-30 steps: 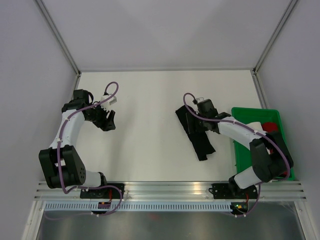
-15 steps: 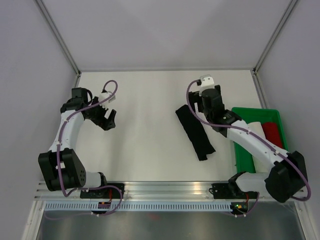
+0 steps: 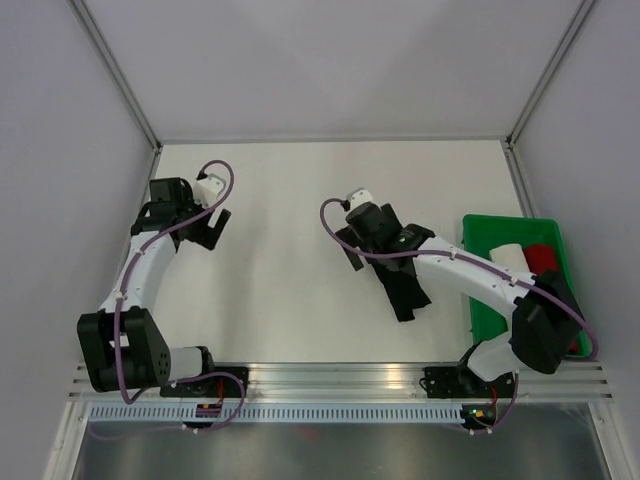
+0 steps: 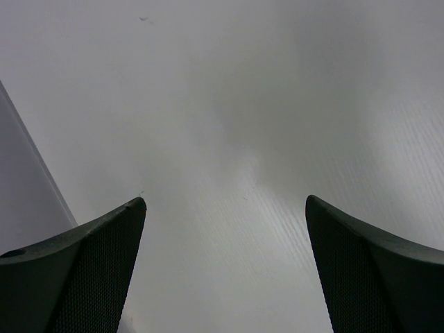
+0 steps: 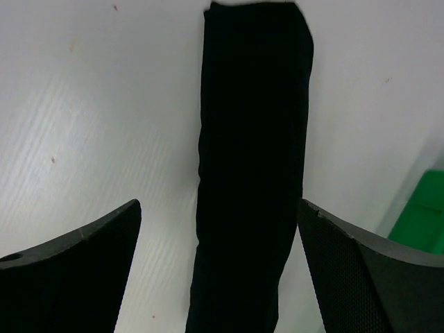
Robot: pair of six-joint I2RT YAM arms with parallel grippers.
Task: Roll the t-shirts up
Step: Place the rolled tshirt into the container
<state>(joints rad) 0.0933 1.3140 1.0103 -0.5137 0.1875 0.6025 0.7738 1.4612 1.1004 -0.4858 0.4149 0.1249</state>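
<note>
The black t-shirt lies on the white table, folded into a long narrow strip that runs from upper left to lower right. My right gripper hangs over the strip's upper-left end, open. In the right wrist view the strip runs away between the two spread fingers of my right gripper, which holds nothing. My left gripper is at the far left, open and empty. The left wrist view shows my left gripper over bare table only.
A green bin stands at the right edge and holds a white roll and a red roll. A corner of the bin shows in the right wrist view. Grey walls and metal frame posts enclose the table.
My right gripper swung back and then left and now hangs over the strip's upper-left end. My left gripper turned and shifted slightly toward the back. The shirt has not moved.
</note>
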